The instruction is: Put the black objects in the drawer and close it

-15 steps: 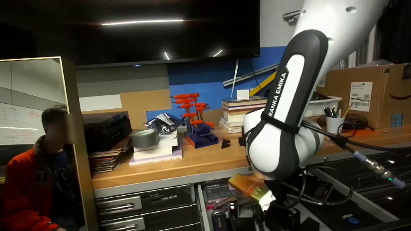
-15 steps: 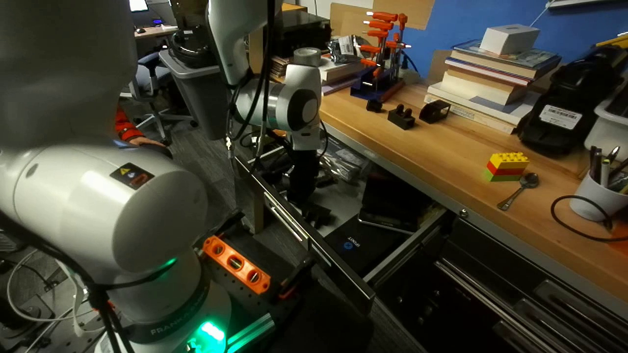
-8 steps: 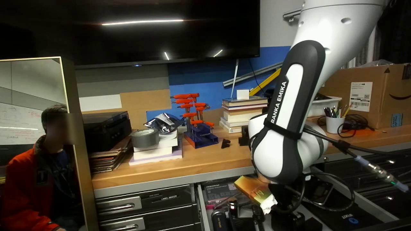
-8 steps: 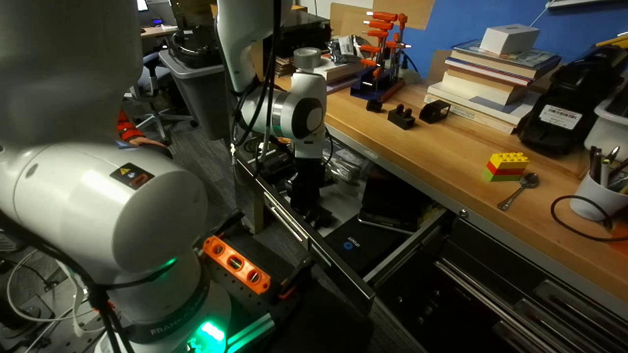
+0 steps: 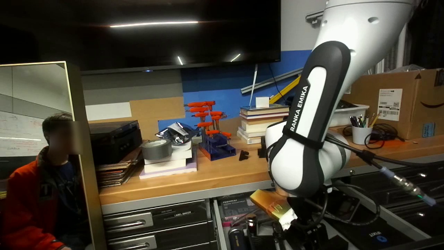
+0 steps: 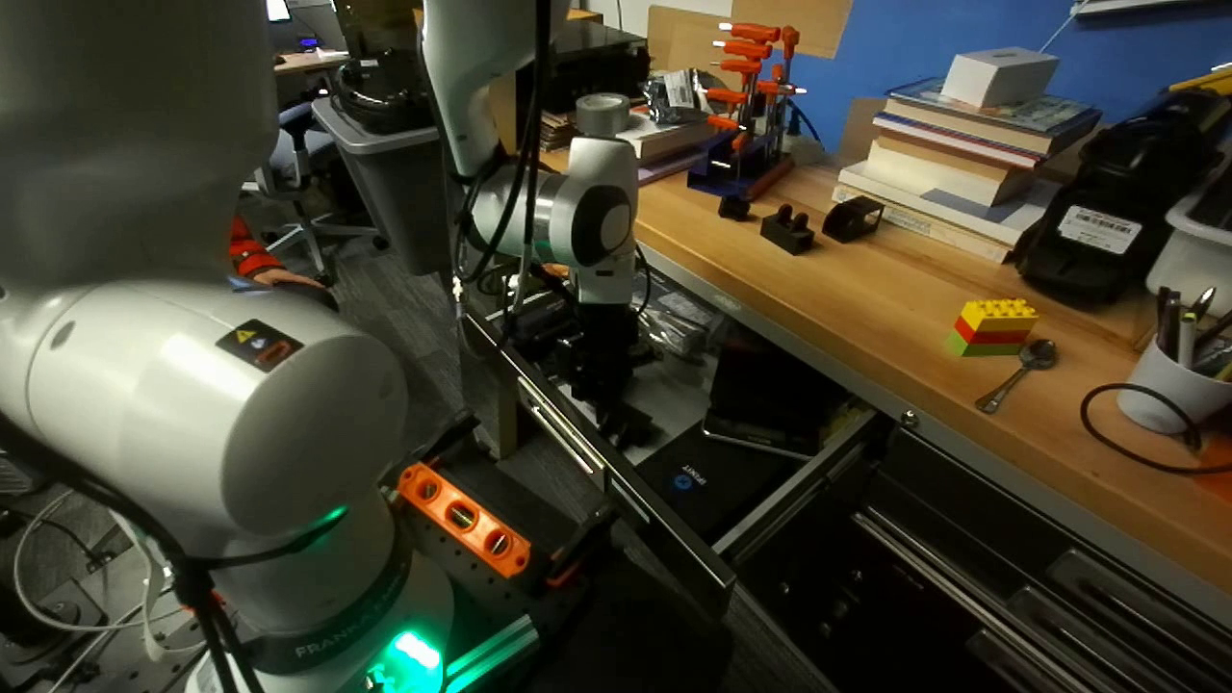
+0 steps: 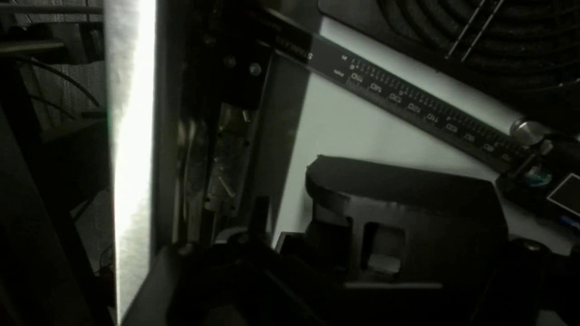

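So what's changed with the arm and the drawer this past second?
In both exterior views, the arm and gripper sank a little toward picture right, then rose slightly. I can't tell whether anything was gripped or released. The drawer stayed open; the black pieces on the bench stayed put.

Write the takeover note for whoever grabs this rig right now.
Gripper: low inside the drawer, apparently open, fingers well apart; contact with the piece there can't be confirmed.
Drawer: pulled out.
Black objects: a dark windowed piece is in the drawer at the gripper. On the benchtop sit a small block, a two-lugged block and a hollow block, all black.
Done: drawer open, one black piece inside.
Left: probably back the gripper out, bring in whichever benchtop pieces the job covers, then close the drawer.
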`<state>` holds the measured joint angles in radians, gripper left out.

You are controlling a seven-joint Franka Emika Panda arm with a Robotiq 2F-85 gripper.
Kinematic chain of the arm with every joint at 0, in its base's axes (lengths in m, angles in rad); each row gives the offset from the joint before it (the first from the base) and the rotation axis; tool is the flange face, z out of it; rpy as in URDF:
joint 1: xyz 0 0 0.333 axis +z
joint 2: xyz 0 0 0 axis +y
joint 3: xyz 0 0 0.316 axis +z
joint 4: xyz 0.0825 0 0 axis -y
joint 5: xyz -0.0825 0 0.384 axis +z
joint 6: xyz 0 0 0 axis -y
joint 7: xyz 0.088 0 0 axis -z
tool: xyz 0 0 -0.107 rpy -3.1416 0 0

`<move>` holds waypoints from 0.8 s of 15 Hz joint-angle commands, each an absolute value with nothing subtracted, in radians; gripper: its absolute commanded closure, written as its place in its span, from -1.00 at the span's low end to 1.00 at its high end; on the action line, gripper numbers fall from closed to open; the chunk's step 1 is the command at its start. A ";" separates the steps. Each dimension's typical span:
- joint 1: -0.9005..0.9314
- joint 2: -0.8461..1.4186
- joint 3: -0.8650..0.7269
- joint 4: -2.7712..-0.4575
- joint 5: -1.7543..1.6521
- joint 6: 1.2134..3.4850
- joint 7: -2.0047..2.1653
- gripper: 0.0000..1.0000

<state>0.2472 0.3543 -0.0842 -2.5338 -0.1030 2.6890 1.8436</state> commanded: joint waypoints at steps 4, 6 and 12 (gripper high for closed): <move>0.255 0.242 -0.072 -2.467 -0.196 2.496 1.792 -0.99; 0.245 0.224 -0.059 -2.452 -0.210 2.454 1.780 -0.98; 0.229 0.142 -0.038 -2.343 -0.337 2.268 1.668 -1.00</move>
<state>0.2530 0.2073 -0.0605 -2.4031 -0.2628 2.3795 1.7397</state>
